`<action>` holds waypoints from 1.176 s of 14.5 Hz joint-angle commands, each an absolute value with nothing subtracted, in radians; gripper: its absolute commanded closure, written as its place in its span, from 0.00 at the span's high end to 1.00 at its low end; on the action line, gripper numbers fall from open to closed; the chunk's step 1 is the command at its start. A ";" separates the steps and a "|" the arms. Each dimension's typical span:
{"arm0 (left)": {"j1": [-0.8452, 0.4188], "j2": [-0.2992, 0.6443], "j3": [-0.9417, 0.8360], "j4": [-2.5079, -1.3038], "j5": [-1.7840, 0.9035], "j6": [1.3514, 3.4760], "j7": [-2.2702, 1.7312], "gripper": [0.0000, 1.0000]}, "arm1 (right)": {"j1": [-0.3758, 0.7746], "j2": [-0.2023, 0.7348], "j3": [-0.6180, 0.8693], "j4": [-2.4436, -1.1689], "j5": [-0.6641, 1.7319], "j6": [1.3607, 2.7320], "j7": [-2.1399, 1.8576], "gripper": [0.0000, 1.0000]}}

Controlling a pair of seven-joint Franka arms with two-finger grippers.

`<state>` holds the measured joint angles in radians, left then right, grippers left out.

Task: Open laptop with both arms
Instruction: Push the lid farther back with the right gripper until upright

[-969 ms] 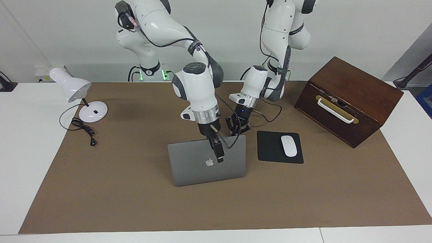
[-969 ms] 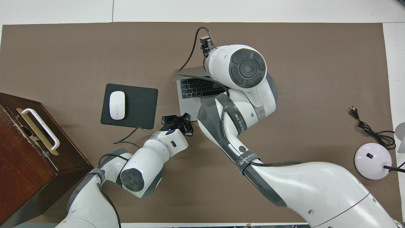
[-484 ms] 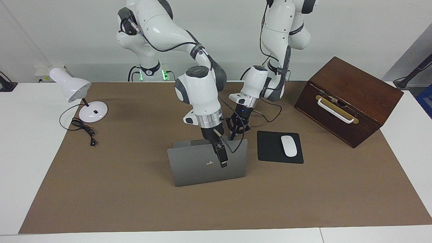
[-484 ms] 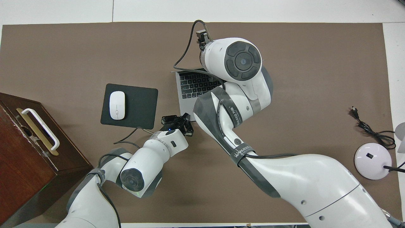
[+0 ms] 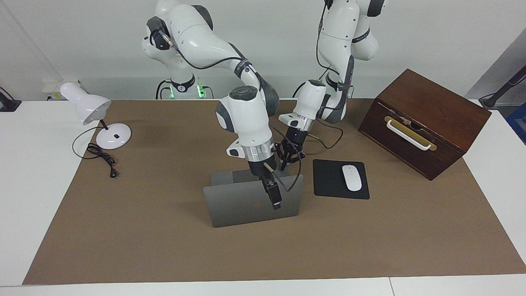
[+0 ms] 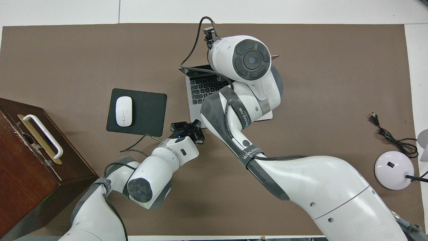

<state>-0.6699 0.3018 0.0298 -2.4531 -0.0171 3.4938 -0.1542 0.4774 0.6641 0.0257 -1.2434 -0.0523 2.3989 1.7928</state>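
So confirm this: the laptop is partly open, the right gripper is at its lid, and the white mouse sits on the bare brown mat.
Not quite. The white mouse sits on the black mouse pad, not on the bare brown mat; the facing view shows it. The rest holds: the laptop is partly open and the right gripper is at its lid.

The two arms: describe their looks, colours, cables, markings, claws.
Both arms are glossy white rounded segments with dark grey joint bands and round dark grey caps. Loose black cables run along each. The right arm carries a grey strap with white lettering and a silver wrist ring; its right claw is black. The left arm ends in a black left claw.
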 commanded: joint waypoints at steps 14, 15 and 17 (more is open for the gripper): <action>-0.650 0.371 0.028 -2.421 0.008 3.505 -0.150 0.00 | 0.449 0.742 0.043 -1.118 -0.064 2.385 1.813 0.99; -0.650 0.371 0.028 -2.422 0.008 3.505 -0.150 0.00 | 0.449 0.742 0.043 -1.118 -0.064 2.385 1.813 0.99; -0.650 0.370 0.028 -2.422 0.008 3.505 -0.152 0.00 | 0.449 0.744 0.043 -1.117 -0.064 2.387 1.813 0.99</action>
<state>-0.6698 0.3021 0.0298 -2.4531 -0.0168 3.4947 -0.1542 0.4651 0.7149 0.0285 -1.1653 -0.0522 2.3986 1.7931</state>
